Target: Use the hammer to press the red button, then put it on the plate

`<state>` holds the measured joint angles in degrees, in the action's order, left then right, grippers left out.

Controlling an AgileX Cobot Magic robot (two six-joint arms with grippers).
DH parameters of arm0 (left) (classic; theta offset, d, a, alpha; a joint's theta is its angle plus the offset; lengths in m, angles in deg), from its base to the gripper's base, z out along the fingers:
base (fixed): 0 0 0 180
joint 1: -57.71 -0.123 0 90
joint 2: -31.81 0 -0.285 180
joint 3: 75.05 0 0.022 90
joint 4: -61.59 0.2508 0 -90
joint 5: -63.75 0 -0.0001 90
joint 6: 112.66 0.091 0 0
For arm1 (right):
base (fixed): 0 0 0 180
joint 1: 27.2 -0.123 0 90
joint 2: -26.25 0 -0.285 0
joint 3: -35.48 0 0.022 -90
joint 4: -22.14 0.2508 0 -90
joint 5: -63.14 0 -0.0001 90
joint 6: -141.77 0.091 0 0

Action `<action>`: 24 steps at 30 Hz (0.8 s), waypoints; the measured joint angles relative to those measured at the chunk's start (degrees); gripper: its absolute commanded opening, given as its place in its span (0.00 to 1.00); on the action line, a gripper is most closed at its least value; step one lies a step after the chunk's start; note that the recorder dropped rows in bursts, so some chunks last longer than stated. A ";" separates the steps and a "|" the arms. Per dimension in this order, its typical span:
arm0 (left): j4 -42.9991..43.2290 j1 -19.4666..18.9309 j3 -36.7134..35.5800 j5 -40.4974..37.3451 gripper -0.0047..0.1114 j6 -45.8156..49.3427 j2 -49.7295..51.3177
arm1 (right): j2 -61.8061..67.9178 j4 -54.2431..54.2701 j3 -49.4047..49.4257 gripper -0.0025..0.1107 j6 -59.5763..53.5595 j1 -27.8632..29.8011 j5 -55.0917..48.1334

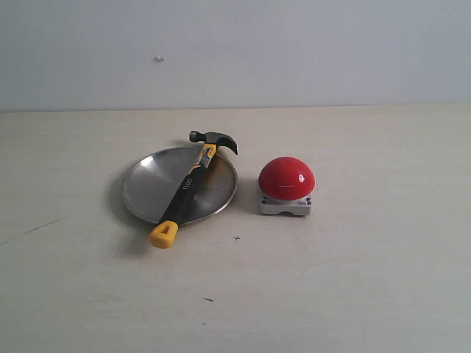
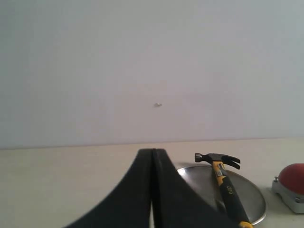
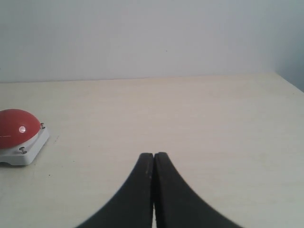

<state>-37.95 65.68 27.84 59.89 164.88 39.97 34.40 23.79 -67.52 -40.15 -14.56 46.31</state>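
The hammer (image 1: 188,185) lies across the silver plate (image 1: 147,187), its dark head past the plate's far rim and its yellow looped end hanging over the near rim. Right of the plate stands the red button (image 1: 286,179) on its grey base. Neither gripper shows in the exterior view. In the left wrist view my left gripper (image 2: 153,152) is shut and empty, with the hammer (image 2: 227,187), the plate (image 2: 254,197) and the red button (image 2: 293,178) some way beyond it. My right gripper (image 3: 154,156) is also shut and empty, the red button (image 3: 16,128) well off to its side.
A pale wooden table (image 1: 353,287) carries everything, with a plain white wall (image 1: 294,51) behind it. A few small dark specks (image 1: 236,238) mark the tabletop in front of the plate. The table's edge (image 3: 289,83) shows in the right wrist view.
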 measured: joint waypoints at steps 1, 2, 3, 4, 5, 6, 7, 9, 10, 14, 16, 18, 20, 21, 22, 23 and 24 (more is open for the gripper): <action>0.00 -0.47 0.00 0.00 0.04 -0.10 0.00 | 0.00 0.00 0.00 0.02 0.00 0.00 0.00; 0.00 -0.57 0.00 0.00 0.04 -0.10 0.00 | 0.00 0.00 0.00 0.02 0.00 0.00 0.00; 0.00 -0.72 0.00 0.00 0.04 -0.10 0.00 | 0.00 0.00 0.00 0.02 0.00 0.00 0.00; 0.00 -0.72 0.00 0.00 0.04 -0.10 0.00 | 0.00 0.00 0.00 0.02 0.00 0.00 0.00; 0.00 -0.72 0.00 0.00 0.04 -0.10 0.00 | 0.00 0.00 0.00 0.02 0.00 0.00 0.00; 0.00 -0.72 0.00 0.00 0.04 -0.10 0.00 | 0.00 0.00 0.00 0.02 0.00 0.00 0.00; 0.00 -0.72 0.00 0.00 0.04 -0.10 0.00 | 0.00 0.00 0.00 0.02 0.00 0.00 0.00; 0.00 -0.72 0.00 0.00 0.04 -0.10 0.00 | 0.00 0.00 0.00 0.02 0.00 0.00 0.00; 0.00 -0.75 0.00 0.00 0.04 -0.10 0.00 | 0.00 0.00 0.00 0.02 0.00 0.00 0.00; 0.00 -0.84 0.00 -0.12 0.04 -0.10 0.00 | 0.00 0.00 0.00 0.02 0.00 0.00 0.00; 0.00 -0.84 0.00 -0.12 0.04 -0.10 0.00 | 0.00 0.00 0.00 0.02 0.00 0.00 0.00; 0.00 -0.84 0.00 -0.12 0.04 -0.10 0.00 | 0.00 0.00 0.00 0.02 0.00 0.00 0.00; 0.00 -0.84 0.00 -0.12 0.04 -0.10 0.00 | 0.00 0.00 0.00 0.02 0.00 0.00 0.00; 0.00 -0.87 0.00 -0.12 0.04 -0.10 0.00 | 0.00 0.00 0.00 0.02 0.00 0.00 0.00; 0.00 -0.87 0.00 -0.12 0.04 -0.10 0.00 | 0.00 0.00 0.00 0.02 0.00 0.00 0.00; 0.00 -0.87 0.00 -0.12 0.04 -0.10 0.00 | 0.00 0.00 0.00 0.02 0.00 0.00 0.00; 0.00 -0.87 0.00 -0.12 0.04 -0.10 0.00 | 0.00 0.00 0.00 0.02 0.00 0.00 0.00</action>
<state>-37.95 64.81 27.84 59.77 164.77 39.97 34.40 23.79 -67.52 -40.15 -14.56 46.31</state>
